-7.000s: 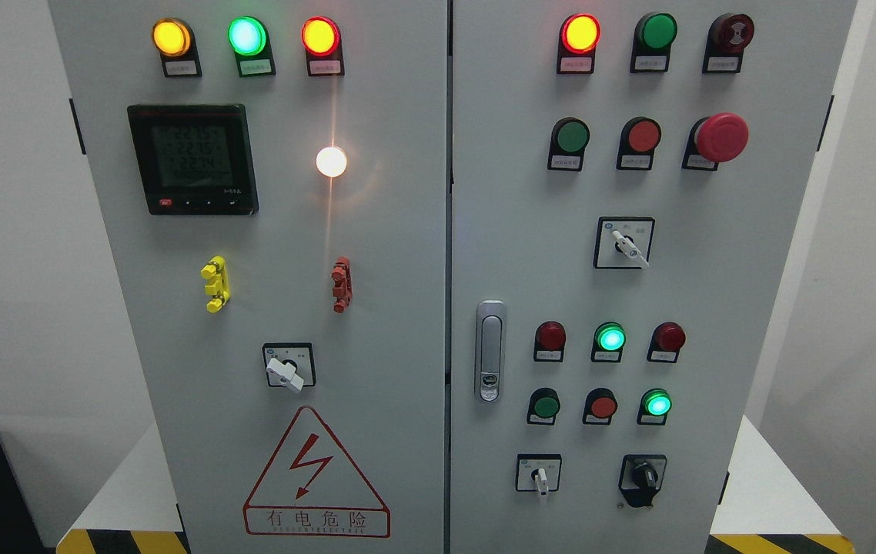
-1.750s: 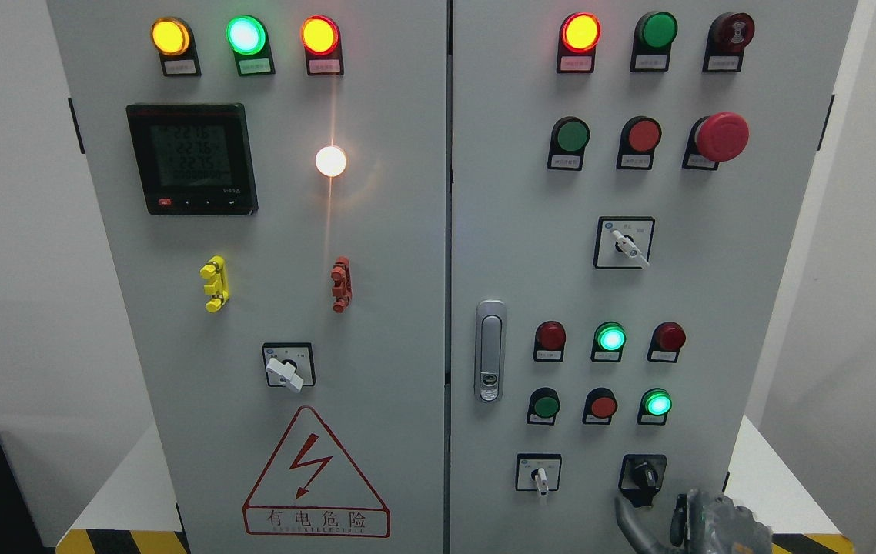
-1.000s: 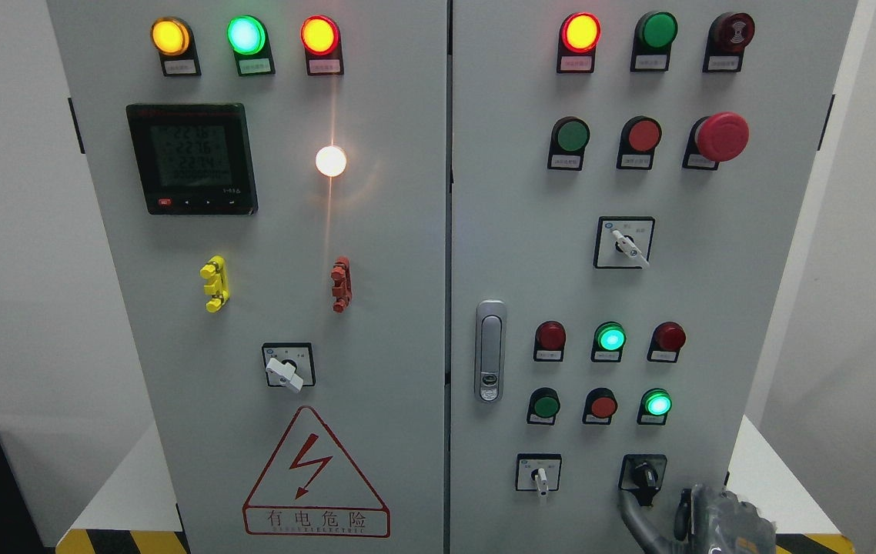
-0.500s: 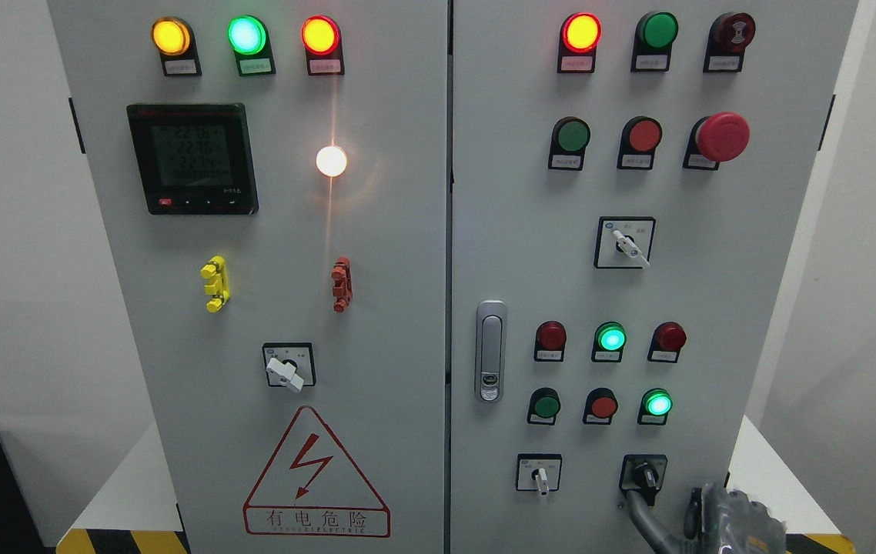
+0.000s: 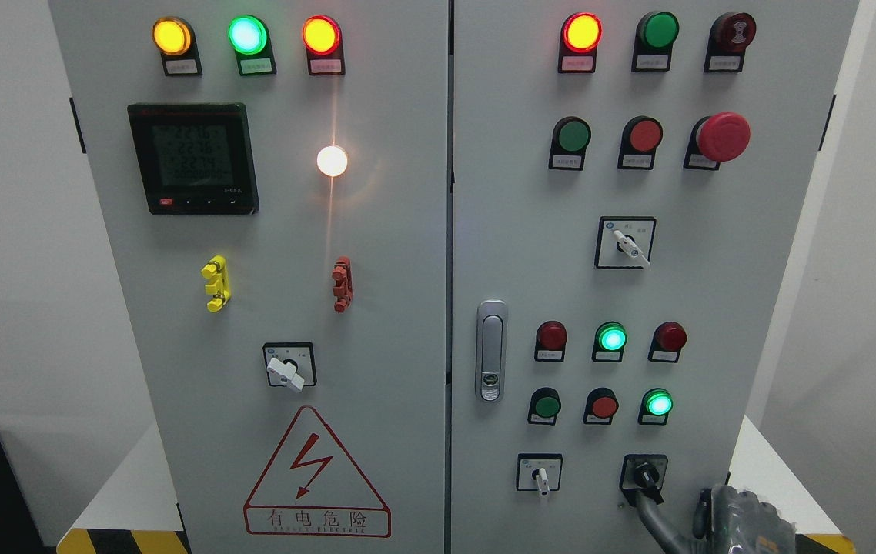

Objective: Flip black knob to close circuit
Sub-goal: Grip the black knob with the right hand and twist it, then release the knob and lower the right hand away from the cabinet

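Observation:
The black knob (image 5: 645, 473) sits on its black square plate at the bottom right of the cabinet's right door (image 5: 515, 254), with its handle slanting toward the lower right. My right hand (image 5: 742, 522) comes in at the bottom right corner, below and to the right of the knob. A slim grey part of the hand rises up and to the left and meets the knob's lower edge. Most of the hand is cut off by the picture's bottom edge. The left arm does not show.
A white-handled selector (image 5: 539, 475) sits just left of the knob, and a lit green lamp (image 5: 658, 403) is above it. A second white selector (image 5: 626, 243) and a red mushroom button (image 5: 723, 136) are higher up. The door latch (image 5: 490, 351) stands at the centre seam.
My right hand came up into view at the bottom right, reached the knob, then slid to the right. The knob's handle now slants more toward the lower right.

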